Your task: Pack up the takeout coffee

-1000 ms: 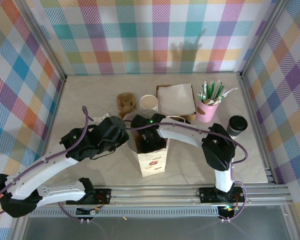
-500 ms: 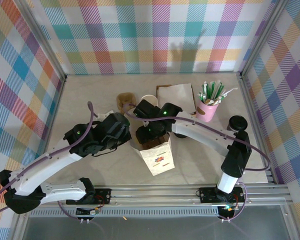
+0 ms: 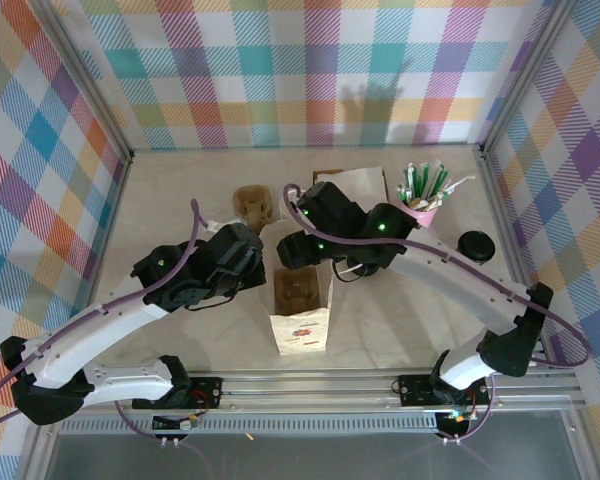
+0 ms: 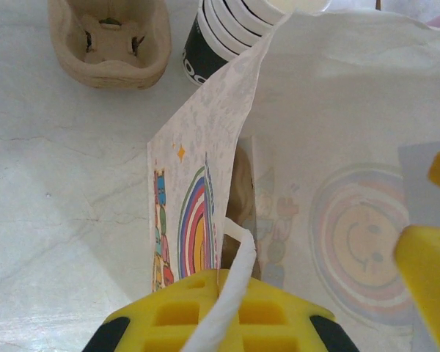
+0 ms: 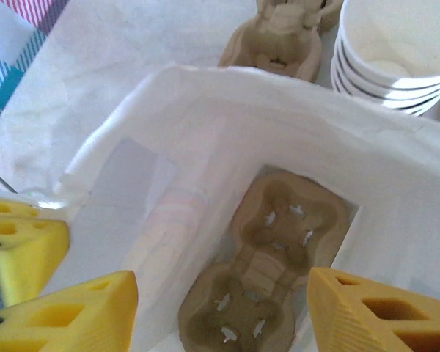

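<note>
The takeout coffee [image 3: 475, 244], a white cup with a black lid, stands on the table at the right, apart from both grippers. A white printed paper bag [image 3: 300, 326] stands open at the front centre with a brown cup carrier [image 3: 300, 290] lying on its bottom. My left gripper [image 3: 258, 270] is shut on the bag's white handle [image 4: 237, 273] at the bag's left edge [image 4: 194, 220]. My right gripper [image 3: 302, 257] hovers open over the bag's far edge. In the right wrist view its fingers [image 5: 81, 308] are spread wide above the carrier [image 5: 279, 264], with nothing between them.
A stack of brown carriers [image 3: 250, 205] and a stack of lidless white cups [image 5: 396, 51] stand just behind the bag. A pink cup of straws [image 3: 417, 215] and a napkin box [image 3: 360, 180] are at the back right. Rails edge the table.
My right gripper has lifted out of the bag and drawn back towards the rear, leaving the carrier inside. The bag tipped briefly and now stands upright. The left gripper still holds the handle.
</note>
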Tool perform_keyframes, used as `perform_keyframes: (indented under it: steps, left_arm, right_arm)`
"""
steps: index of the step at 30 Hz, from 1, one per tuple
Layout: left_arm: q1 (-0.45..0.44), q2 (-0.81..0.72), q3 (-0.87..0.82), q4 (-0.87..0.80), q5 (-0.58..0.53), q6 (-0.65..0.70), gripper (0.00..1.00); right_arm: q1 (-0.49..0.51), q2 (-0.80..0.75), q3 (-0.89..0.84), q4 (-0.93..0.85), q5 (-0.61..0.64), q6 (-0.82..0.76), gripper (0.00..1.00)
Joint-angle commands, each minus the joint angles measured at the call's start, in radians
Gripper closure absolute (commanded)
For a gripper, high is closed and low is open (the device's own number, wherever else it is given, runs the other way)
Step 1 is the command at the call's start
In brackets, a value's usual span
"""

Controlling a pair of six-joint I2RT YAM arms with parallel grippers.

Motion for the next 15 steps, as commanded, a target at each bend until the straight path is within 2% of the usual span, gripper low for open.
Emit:
perform_keyframes:
  steps: [1, 9, 15]
  left_arm:
    - [-0.015, -0.030, -0.010, 0.011, 0.000, 0.049, 1.00]
    - [-0.016, -0.032, 0.012, 0.068, 0.086, 0.181, 1.00]
    - [-0.016, -0.043, 0.014, 0.048, 0.111, 0.259, 1.00]
  right_arm:
    - [-0.012, -0.064, -0.020, 0.030, 0.027, -0.009, 0.39]
    - [-0.059, -0.251, -0.069, 0.128, 0.126, -0.050, 0.41]
    - [-0.110, -0.278, -0.043, 0.147, 0.198, -0.119, 0.40]
